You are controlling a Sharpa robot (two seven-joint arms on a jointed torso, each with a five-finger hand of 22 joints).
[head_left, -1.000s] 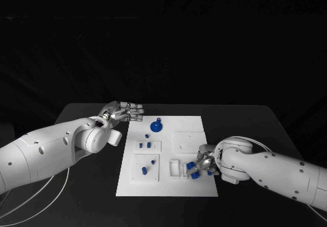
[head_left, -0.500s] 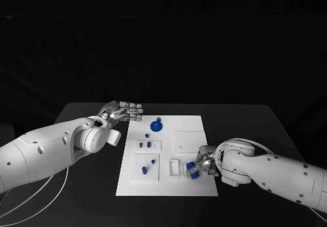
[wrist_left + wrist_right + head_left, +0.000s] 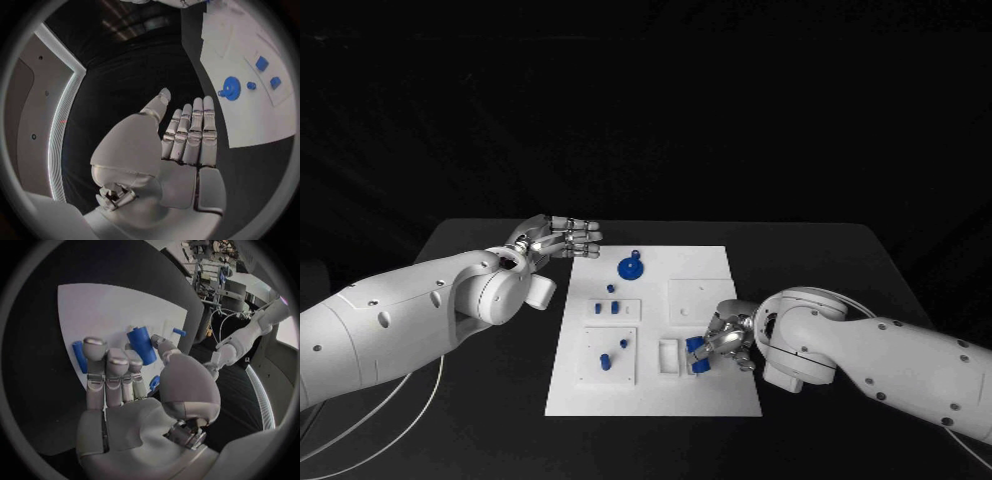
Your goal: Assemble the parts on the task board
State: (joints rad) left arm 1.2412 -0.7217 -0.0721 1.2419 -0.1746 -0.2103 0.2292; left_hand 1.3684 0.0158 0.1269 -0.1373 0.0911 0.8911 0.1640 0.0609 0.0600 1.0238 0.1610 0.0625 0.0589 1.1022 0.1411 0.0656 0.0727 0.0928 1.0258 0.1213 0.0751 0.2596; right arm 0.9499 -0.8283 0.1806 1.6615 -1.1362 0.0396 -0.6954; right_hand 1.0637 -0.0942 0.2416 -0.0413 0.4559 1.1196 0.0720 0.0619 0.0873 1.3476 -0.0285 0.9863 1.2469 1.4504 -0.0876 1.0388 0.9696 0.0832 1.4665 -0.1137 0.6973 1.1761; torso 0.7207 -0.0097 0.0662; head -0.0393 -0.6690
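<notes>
Part (image 3: pixel 142 344) in right robot hand (image 3: pixel 718 345)

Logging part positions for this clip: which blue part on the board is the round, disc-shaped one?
The blue disc at the task board's far end, nearest the left hand. The other blue parts are small blocks and pegs.

Black table (image 3: pixel 473 400), white task board (image 3: pixel 711 262) seemingly flat at its middle.

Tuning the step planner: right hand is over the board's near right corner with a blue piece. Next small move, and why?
Probably lower the right hand slightly to seat the blue cylinder it pinches: the hand hangs over the white slots on the board, and the left hand is held off the board's far left corner.
</notes>
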